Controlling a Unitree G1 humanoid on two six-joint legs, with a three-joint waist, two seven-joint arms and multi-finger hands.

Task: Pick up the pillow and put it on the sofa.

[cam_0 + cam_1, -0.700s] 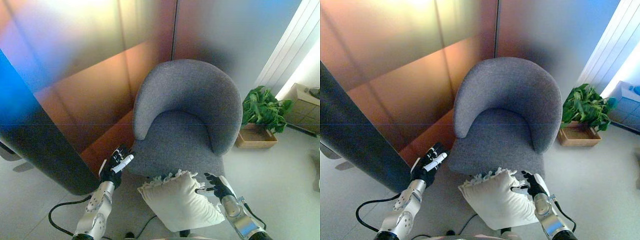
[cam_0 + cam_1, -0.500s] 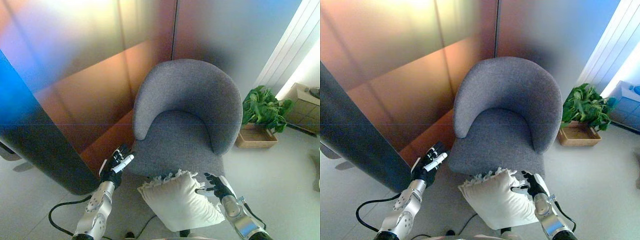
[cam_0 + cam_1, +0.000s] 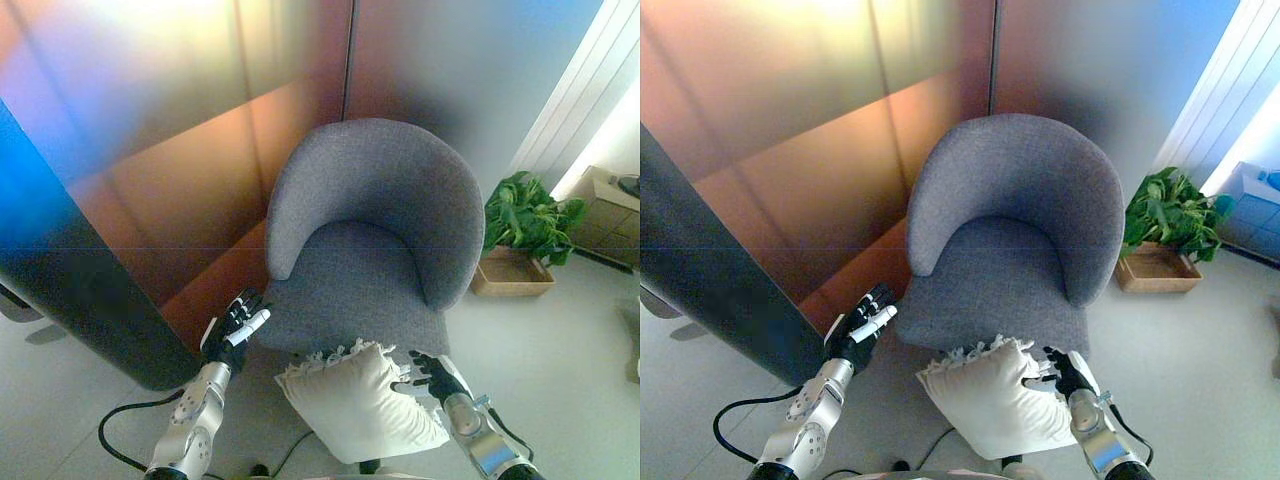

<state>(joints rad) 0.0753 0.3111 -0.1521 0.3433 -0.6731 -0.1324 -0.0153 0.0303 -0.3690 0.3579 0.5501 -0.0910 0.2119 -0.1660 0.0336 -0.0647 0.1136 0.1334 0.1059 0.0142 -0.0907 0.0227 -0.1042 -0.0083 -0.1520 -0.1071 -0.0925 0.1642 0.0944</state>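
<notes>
- the white pillow [image 3: 358,402] with a frilled edge is on the floor in front of the seat of the grey armchair [image 3: 372,232], not yet on it.
- the right hand [image 3: 432,375] has its fingers open at the right edge of the pillow.
- the left hand [image 3: 238,326] is beside the seat's left front corner, fingers relaxed, holding nothing.
- a potted plant [image 3: 526,220] in a wooden box stands on the floor right of the armchair.
</notes>
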